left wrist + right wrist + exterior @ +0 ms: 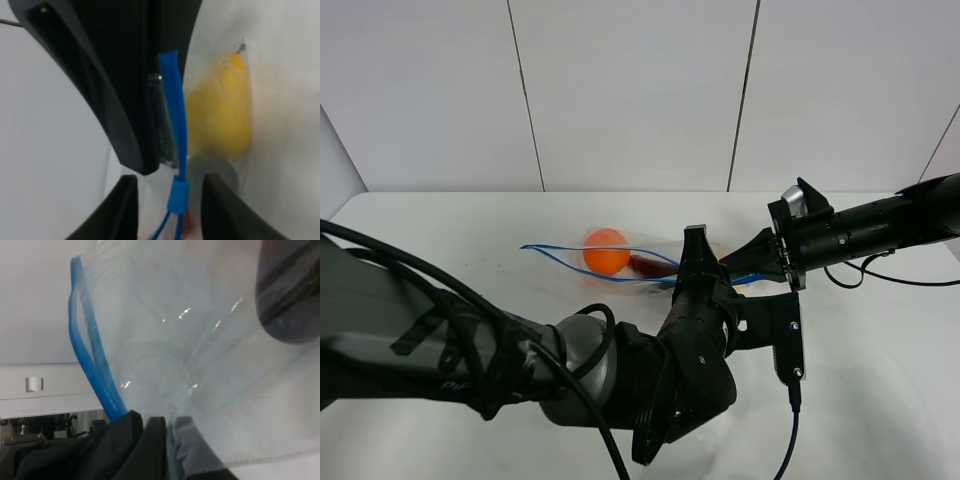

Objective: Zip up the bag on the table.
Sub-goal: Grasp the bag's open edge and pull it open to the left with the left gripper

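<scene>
Bag [620, 262] lies mid-table [440, 230], one end pinched tight in the right gripper [145, 440]. The left gripper [170, 210] stands unclenched, straddling the blue zipper strip [175, 115] at the slider [178, 196]. We recommend closing squarely on the slider, then drawing it parallel to the table, keeping the strip taut.

Produce [606, 252] inside bag [565, 257] on the table [880, 380]
</scene>
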You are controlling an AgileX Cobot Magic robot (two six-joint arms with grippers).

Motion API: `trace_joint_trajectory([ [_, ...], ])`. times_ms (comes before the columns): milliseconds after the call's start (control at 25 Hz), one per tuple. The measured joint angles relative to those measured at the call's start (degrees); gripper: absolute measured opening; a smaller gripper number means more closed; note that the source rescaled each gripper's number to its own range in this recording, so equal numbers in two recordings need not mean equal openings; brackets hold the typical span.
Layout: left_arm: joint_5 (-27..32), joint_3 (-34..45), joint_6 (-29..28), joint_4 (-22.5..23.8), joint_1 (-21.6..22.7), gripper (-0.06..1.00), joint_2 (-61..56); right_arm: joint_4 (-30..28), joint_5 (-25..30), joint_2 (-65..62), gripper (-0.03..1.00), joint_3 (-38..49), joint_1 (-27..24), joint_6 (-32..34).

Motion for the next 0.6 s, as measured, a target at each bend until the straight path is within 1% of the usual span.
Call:
trace_joint_trajectory([
  [320, 1.13, 0.0, 0.0, -0.05, -1.87, 0.3, 0.0, 0.0, 0.05, 0.0, 0.0, 0.0, 0.0, 0.0],
  [600, 2.35, 0.0, 0.27, 0.01, -1.98, 0.29, 0.0, 0.0, 0.05, 0.0, 0.0, 0.0, 0.0, 0.0],
])
